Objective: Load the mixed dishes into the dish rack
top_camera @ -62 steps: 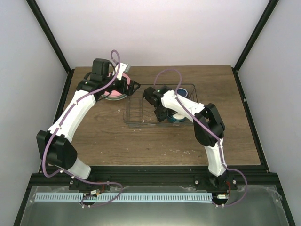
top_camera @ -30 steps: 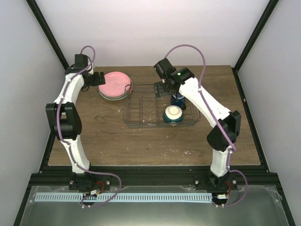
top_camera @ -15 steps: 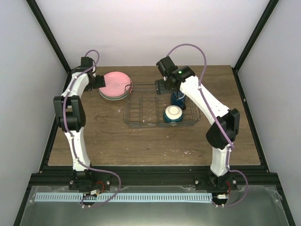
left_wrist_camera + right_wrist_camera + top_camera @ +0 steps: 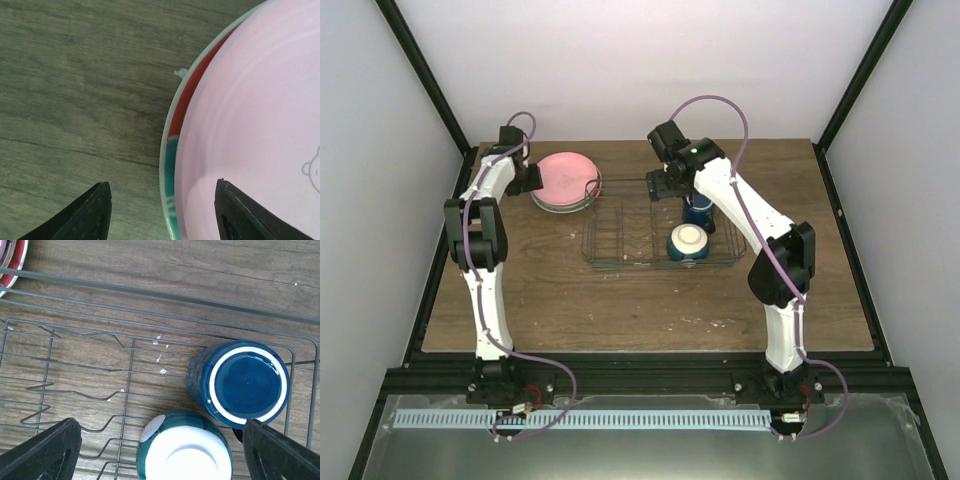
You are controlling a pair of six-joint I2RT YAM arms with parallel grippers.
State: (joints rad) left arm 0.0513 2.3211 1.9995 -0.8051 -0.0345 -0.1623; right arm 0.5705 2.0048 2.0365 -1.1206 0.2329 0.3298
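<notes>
though the top view hides most of it, teal-and-red plate (image 4: 186, 102) shows under pink plate (image 4: 250, 125) (left claw (image 4: 161, 185), right claw (image 4: 160, 421) spread).

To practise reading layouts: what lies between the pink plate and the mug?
The rack's empty divider prongs, with table showing through. The right hand hovers above that stretch. The top view shows it, and the right wrist view confirms the bare prongs.

On my left wrist feed the pink plate (image 4: 260, 125) runs off the right and bottom edges, and the plates beneath it (image 4: 190, 97) show me only a thin coloured rim. On the right wrist feed the bottom edge cuts the cream bowl (image 4: 185, 460), and the dish rack (image 4: 131, 370) runs off left and bottom.
</notes>
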